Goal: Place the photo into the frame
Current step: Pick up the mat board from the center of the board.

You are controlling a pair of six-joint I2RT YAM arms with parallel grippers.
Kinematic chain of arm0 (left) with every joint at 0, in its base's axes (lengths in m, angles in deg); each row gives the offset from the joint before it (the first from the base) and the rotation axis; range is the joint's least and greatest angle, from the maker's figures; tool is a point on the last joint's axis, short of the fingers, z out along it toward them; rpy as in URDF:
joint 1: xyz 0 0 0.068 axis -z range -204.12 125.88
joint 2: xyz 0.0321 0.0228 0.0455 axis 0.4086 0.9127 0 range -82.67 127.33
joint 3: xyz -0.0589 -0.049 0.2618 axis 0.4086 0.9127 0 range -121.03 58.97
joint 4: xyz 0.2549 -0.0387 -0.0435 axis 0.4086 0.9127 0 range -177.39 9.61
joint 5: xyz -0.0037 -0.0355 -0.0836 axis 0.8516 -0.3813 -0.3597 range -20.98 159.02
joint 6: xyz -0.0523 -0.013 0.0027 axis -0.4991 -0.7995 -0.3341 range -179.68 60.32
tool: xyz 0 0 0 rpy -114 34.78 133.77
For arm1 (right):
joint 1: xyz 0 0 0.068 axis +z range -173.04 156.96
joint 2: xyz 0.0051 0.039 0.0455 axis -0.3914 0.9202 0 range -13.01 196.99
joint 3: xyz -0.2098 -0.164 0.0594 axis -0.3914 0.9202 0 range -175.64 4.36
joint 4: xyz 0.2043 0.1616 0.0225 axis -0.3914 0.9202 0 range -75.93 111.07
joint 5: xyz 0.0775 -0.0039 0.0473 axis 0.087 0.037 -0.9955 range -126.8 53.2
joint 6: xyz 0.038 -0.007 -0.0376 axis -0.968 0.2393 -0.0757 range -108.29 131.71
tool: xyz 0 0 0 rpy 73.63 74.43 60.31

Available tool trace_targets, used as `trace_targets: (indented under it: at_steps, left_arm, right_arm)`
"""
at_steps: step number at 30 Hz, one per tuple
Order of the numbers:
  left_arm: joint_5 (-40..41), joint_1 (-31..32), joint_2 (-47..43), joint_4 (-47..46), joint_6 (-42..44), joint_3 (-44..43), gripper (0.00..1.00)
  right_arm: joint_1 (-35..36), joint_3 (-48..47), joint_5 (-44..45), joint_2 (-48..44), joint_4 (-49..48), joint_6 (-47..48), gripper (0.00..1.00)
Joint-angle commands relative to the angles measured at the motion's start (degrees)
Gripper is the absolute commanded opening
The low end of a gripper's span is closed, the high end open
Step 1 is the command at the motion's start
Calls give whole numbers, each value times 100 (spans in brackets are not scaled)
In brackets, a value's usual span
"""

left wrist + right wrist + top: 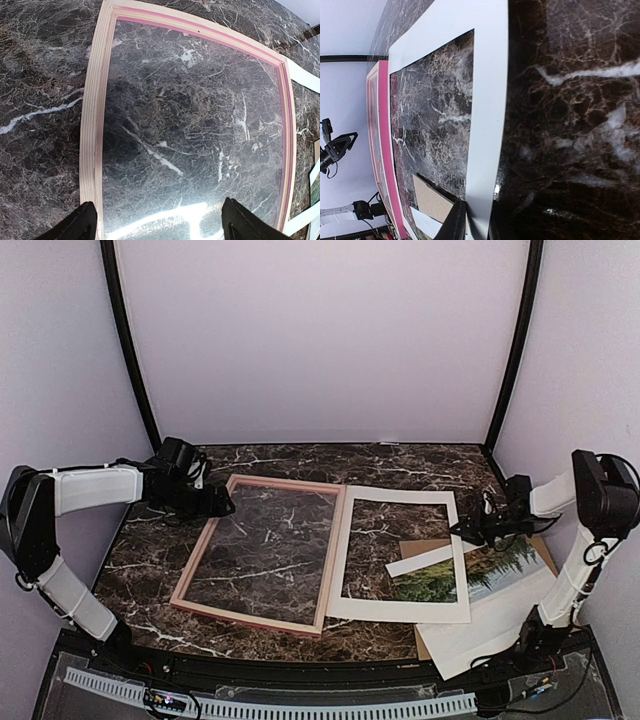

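Photo (432,582): lies flat, near right; its left part sits under the white mat board (400,497), trees showing through the window.
Frame (199,550): flat, just left of the mat board.
Left gripper (218,505): fingers apart over the frame's far-left corner.
Right gripper (466,532): at the mat board's right rail; grip unclear.

This is a robot lab booth. It has plain white walls (320,340), black poles (130,350), and two robot arms (95,490) bolted to a marble table (300,455).

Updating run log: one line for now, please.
left claw open over pink-red wooden frame | right claw at white windowed mat board edge, grip unclear | landscape paper photo partly under it, unframed
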Motion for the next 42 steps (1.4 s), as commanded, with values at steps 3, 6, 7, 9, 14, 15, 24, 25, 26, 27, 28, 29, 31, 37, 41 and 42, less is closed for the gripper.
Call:
trace_targets:
  at_steps: [3, 6, 7, 9, 14, 15, 24, 25, 26, 27, 28, 29, 31, 37, 41, 42]
  left_arm:
    - [-23, 5, 38, -17, -16, -4, 89]
    - [14, 7, 25, 3, -12, -12, 89]
    - [31, 8, 14, 10, -5, -16, 89]
    - [82, 4, 7, 38, 19, -13, 89]
    - [459, -7, 56, 229, 138, -85, 92]
    - [547, -8, 114, 351, 183, -144, 93]
    - [1136, -482, 753, 661, 77, -376, 97]
    - [1071, -552, 777, 630, 62, -377, 97]
    - [1016, -584, 831, 613, 58, -391, 96]
    - [836, -632, 851, 572, 44, -393, 96]
    - [732, -646, 902, 562, 40, -408, 95]
    - [537, -656, 926, 546, 33, -415, 94]
    - [259, -659, 978, 496, 2, -414, 91]
    - [-406, -651, 978, 230, -187, -139, 83]
    - [-789, -628, 849, -31, -389, 173, 77]
    - [-828, -609, 808, -108, -446, 285, 75]
  right_arm:
    - [109, 2, -281, 10, -27, 110, 11]
    - [114, -16, -243, -97, -7, 80, 3]
    - [114, -29, -221, -150, 10, 62, 0]
    - [114, -63, -198, -296, 52, -43, 0]
    - [160, -284, -231, -930, 270, -420, 0]
    - [184, -368, -248, -1090, 333, -505, 0]
    - [418, -1630, -453, -2246, 884, -1271, 0]
    - [459, -1792, -466, -2319, 946, -1352, 0]
    - [484, -1947, -467, -2370, 1013, -1401, 0]
    - [507, -2103, -461, -2412, 1068, -1464, 0]
    - [535, -2245, -440, -2444, 1113, -1528, 0]
    - [557, -2397, -422, -2469, 1163, -1575, 0]
    - [598, -2697, -373, -2484, 1278, -1643, 0]
    - [728, -3507, -184, -2411, 1542, -1857, 0]
    - [961, -3939, -134, -2272, 1605, -1990, 0]
    - [1010, -4057, -123, -2197, 1633, -2012, 0]
